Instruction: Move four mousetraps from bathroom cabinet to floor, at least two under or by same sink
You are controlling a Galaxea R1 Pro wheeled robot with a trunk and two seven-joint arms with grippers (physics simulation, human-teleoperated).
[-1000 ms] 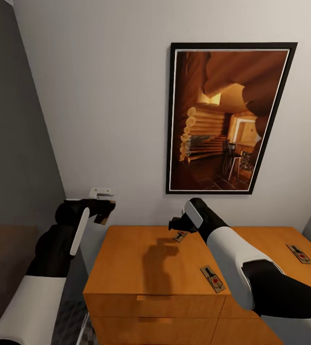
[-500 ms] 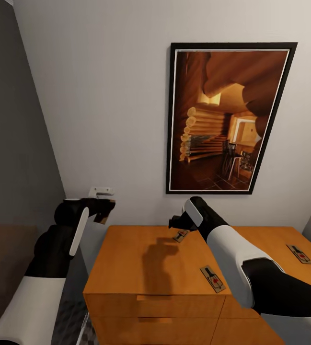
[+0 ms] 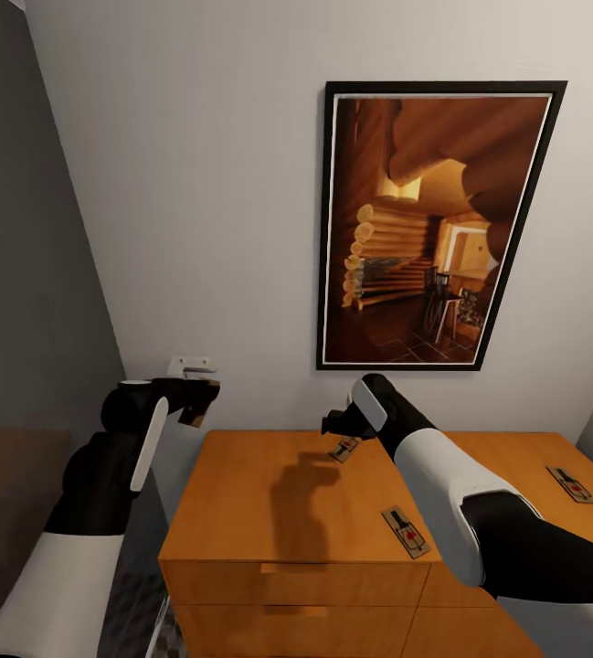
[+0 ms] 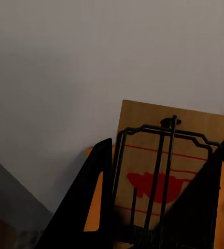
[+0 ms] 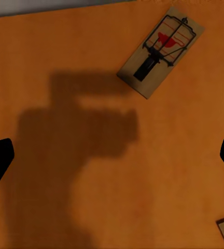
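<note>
Altogether four mousetraps: three [image 3: 405, 532] on the cabinet [image 3: 269, 512], one [image 4: 166, 171] clamped in left jaws; right jaws apart.

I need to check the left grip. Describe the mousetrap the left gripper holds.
The mousetrap is a flat tan wooden board with thin red lines, a red spot at its middle and a dark wire frame and bar across its face. It sits clamped between the fingers of the left gripper, its far end sticking out past them towards the pale wall, off the cabinet.

A home interior: framed log-cabin picture [image 3: 440, 224] on plain white wall above orange-brown wooden cabinet [image 3: 269, 512].
</note>
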